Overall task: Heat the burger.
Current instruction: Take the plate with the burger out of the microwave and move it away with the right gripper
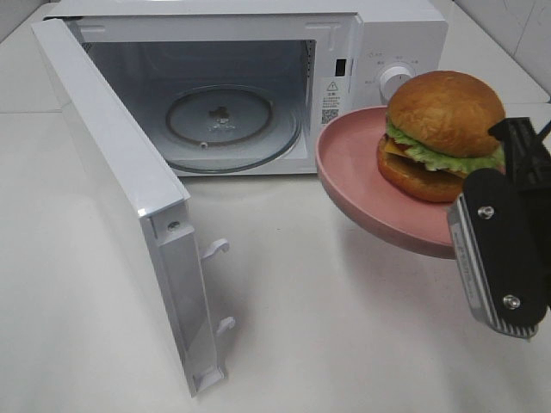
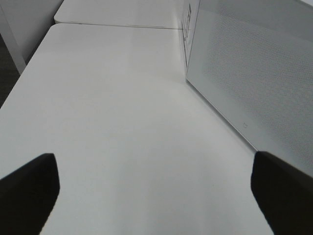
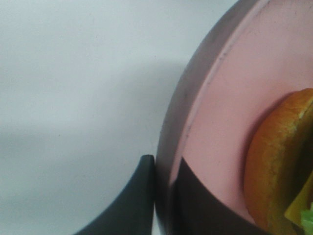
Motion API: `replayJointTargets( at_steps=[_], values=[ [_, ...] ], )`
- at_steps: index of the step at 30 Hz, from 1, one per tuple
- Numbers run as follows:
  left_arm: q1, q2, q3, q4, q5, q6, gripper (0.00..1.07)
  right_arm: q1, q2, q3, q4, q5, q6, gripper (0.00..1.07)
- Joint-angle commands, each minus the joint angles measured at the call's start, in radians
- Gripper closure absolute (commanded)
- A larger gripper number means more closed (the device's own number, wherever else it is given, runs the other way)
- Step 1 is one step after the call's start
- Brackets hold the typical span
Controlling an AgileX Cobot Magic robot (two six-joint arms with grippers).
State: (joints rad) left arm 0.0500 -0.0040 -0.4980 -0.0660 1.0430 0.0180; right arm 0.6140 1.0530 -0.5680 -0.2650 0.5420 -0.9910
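White tabletop (image 1: 344, 327) fills the scene, with tiled wall glimpsed at the far right corner. A white microwave (image 1: 387, 34) is set at the far side, its door (image 1: 129, 198) swung fully open toward the near left, and the glass turntable (image 1: 232, 116) inside is bare. The burger (image 1: 441, 138) is seen on a pink plate (image 1: 353, 172) that is held up off the table at the right, just in front of the microwave's control panel and to the right of the cavity opening.

The plate's near rim is pinched by the right gripper (image 3: 164, 196): in the right wrist view one finger is pressed under the rim and the other lies on top of it, so the jaws are clenched on the plate. The left gripper (image 2: 156, 196) is kept low over bare table outside the door; its two fingertips are spread wide with nothing between them.

The step in hand is judged to be the carrying of the plate into the microwave. A move leftward and farther in is called for next, with the plate kept level and lowered onto the turntable; afterwards the door must be shut.

Much of the right arm is cut off by the frame edge, the plate's near edge is hidden behind the gripper, and the panel markings cannot be read.
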Motion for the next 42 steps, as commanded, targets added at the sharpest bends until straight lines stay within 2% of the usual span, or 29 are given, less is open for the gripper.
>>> replayJointTargets(
  at_steps=[1,8,17,25,31,35,42],
  values=[
    [-0.001,-0.023,0.001,-0.005,-0.006,0.0,0.06,-0.004,-0.082,-0.006,-0.076,0.036,0.088,1.07],
    [-0.001,-0.023,0.001,-0.005,-0.006,0.0,0.06,-0.004,-0.149,-0.006,-0.098,0.122,0.181,1.07],
    [-0.001,-0.023,0.001,-0.005,-0.006,0.0,0.06,-0.004,-0.161,-0.007,-0.286,0.249,0.523,1.07],
    [-0.001,-0.023,0.001,-0.005,-0.006,0.0,0.06,-0.004,-0.161,-0.007,-0.345,0.276,0.794,1.07],
    [-0.001,-0.023,0.001,-0.005,-0.006,0.0,0.06,-0.004,-0.154,-0.007,-0.351,0.311,0.859,1.07],
    [-0.001,-0.023,0.001,-0.005,-0.006,0.0,0.06,-0.005,-0.092,-0.007,-0.436,0.357,1.006,1.07],
    [-0.001,-0.023,0.001,-0.005,-0.006,0.0,0.06,-0.007,0.014,-0.007,-0.494,0.366,1.218,1.07]
  ],
)
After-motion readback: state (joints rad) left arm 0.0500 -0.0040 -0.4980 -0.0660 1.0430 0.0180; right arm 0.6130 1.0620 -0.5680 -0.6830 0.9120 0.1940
